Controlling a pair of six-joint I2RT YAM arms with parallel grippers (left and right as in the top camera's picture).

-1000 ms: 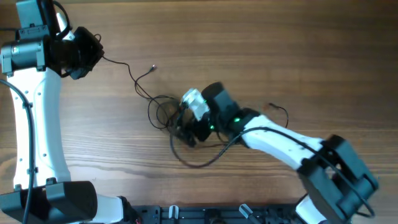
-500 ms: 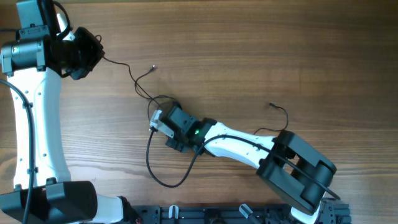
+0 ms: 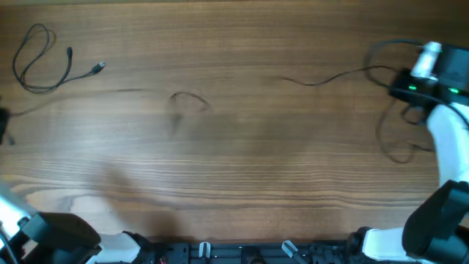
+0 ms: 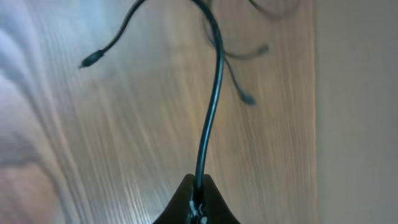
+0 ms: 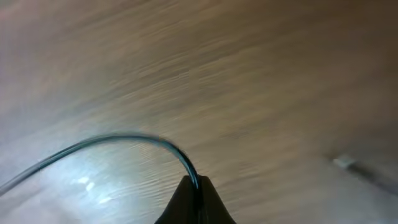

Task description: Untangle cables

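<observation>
One thin black cable (image 3: pixel 33 62) lies as a loose loop at the table's far left, its two plug ends beside it. A second cable (image 3: pixel 330 75) stretches from mid-table to my right gripper (image 3: pixel 401 89) at the far right, with more cord looped (image 3: pixel 392 143) below that arm. In the right wrist view my right gripper (image 5: pixel 194 182) is shut on a cable (image 5: pixel 124 139) that curves off to the left. My left gripper (image 4: pixel 198 182) is shut on a cable (image 4: pixel 214 93) running up toward small plug ends (image 4: pixel 247 98). In the overhead view only a dark sliver (image 3: pixel 3 125) of the left gripper shows.
The table's edge (image 4: pixel 317 112) runs close beside the left gripper in its wrist view. The arm bases (image 3: pixel 66 238) stand along the front edge. A faint blurred trace of cord (image 3: pixel 187 103) shows left of centre.
The knotted bundle has gone from the table's middle and the cords now lie spread apart. My right gripper shut on a cable and swung far right. The left arm pulled out to the left edge.
</observation>
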